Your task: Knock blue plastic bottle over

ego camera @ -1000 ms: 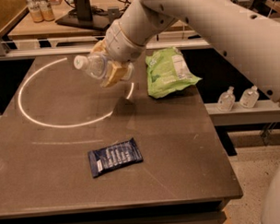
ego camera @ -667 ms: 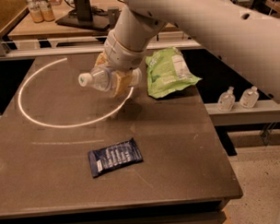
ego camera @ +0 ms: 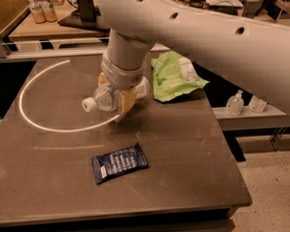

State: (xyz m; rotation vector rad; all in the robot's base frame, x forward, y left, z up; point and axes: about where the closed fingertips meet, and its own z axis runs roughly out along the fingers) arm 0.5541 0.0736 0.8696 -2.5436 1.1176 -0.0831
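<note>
Camera view shows the hand [ego camera: 116, 92] low over the middle of the bench [ego camera: 194, 149], its tan fingers [ego camera: 126, 100] clamped on the blue plastic bottle [ego camera: 105, 98], one in front of the body and one behind. The bottle lies almost flat, white cap pointing left and base towards the green bag [ego camera: 174, 76]. It sits at or just above the bench top; I cannot tell whether it is actually touching. Part of it is hidden by the wrist.

Judging by this, the tipping is as good as done and the step in hand is laying the bottle down. The next move calls for the fingers to part and the hand to lift straight up. It should not drag the bottle or nudge it towards the bag just beside it. Being round and light, the bottle may roll a little once freed.

Compared with a second ago, the bottle is lower and flatter: then it hung tilted, with the cap well up above the white arc [ego camera: 40, 122]. The wrist has come down with it. The dark blue packet [ego camera: 119, 162] and the green bag lie where they were.
</note>
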